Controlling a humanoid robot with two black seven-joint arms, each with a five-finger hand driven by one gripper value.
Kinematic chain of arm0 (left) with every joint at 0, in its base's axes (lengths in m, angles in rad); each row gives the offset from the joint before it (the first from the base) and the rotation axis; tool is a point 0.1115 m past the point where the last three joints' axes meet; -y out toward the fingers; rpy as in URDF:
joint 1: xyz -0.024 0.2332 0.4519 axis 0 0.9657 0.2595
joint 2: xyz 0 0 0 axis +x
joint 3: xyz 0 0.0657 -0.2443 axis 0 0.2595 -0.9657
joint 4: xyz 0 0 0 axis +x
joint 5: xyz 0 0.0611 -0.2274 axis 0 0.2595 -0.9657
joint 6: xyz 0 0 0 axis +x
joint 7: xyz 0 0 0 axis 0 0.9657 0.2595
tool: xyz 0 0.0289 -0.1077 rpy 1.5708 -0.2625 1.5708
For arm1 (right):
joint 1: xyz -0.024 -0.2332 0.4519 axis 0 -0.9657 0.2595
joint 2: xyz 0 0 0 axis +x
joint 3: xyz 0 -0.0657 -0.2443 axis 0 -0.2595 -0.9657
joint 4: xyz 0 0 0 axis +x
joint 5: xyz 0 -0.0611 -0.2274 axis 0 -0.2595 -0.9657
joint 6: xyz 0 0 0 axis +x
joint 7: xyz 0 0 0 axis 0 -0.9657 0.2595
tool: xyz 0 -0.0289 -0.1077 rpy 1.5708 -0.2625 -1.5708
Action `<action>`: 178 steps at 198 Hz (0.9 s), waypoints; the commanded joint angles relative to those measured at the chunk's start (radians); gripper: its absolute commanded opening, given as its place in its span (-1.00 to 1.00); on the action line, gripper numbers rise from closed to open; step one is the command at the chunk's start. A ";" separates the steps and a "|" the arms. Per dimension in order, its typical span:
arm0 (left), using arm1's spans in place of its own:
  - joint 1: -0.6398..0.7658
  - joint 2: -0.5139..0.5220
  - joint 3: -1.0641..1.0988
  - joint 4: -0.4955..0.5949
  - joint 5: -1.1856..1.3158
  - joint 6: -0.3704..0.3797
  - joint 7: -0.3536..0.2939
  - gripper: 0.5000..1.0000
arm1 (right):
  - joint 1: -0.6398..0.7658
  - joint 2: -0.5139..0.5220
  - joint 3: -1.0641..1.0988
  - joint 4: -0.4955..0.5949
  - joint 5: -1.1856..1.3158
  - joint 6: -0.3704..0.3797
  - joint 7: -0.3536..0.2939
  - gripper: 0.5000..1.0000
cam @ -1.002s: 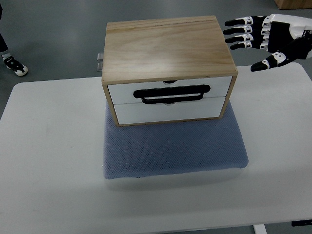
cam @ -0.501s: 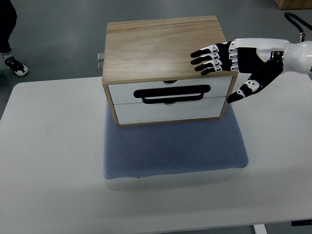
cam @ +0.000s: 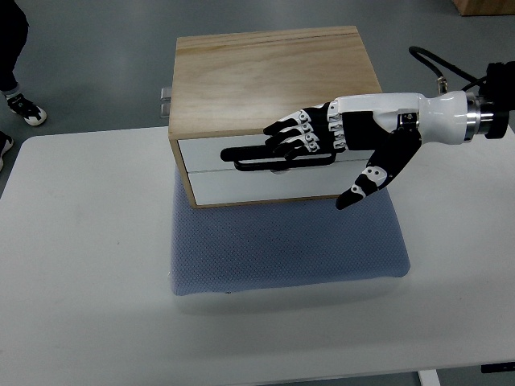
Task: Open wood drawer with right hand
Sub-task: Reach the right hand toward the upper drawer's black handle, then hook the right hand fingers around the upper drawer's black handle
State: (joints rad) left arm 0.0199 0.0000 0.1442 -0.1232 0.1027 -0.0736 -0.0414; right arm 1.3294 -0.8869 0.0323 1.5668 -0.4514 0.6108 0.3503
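Where right hand [cam: 342, 138] hovers, drawer handle [cam: 283, 154]

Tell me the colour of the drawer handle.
Black: the handle stands out against the white drawer front, clearest in the top view.

The wood drawer box [cam: 278, 112] is set on a mat [cam: 286, 241], which is laid on the table [cam: 88, 265]. The right hand [cam: 338, 141] is held before the box's front, over the handle [cam: 249, 157].

white table [cam: 80, 265], grey floor [cam: 88, 56]
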 commanded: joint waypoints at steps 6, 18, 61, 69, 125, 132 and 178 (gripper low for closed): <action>0.000 0.000 0.000 0.000 0.000 0.000 0.000 1.00 | -0.001 0.048 -0.002 -0.028 -0.026 0.000 -0.011 0.78; 0.000 0.000 0.000 0.000 0.000 0.000 0.000 1.00 | -0.001 0.065 -0.002 -0.057 -0.027 0.000 -0.013 0.78; 0.000 0.000 0.000 0.000 0.000 0.000 0.000 1.00 | -0.019 0.120 -0.002 -0.142 -0.078 0.000 -0.014 0.78; 0.000 0.000 0.000 -0.001 0.000 0.000 0.000 1.00 | -0.027 0.131 -0.003 -0.159 -0.085 0.000 -0.014 0.78; 0.000 0.000 0.000 0.000 0.000 0.000 0.000 1.00 | -0.044 0.161 -0.003 -0.229 -0.119 0.000 -0.014 0.78; 0.000 0.000 0.000 0.000 0.000 0.000 0.000 1.00 | -0.044 0.167 -0.003 -0.245 -0.121 0.000 -0.014 0.78; 0.000 0.000 0.000 -0.001 0.000 0.000 0.000 1.00 | -0.045 0.192 -0.011 -0.289 -0.158 -0.002 -0.013 0.78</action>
State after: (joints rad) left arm 0.0200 0.0000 0.1442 -0.1235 0.1028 -0.0736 -0.0415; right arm 1.2842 -0.7006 0.0274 1.2863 -0.5935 0.6109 0.3360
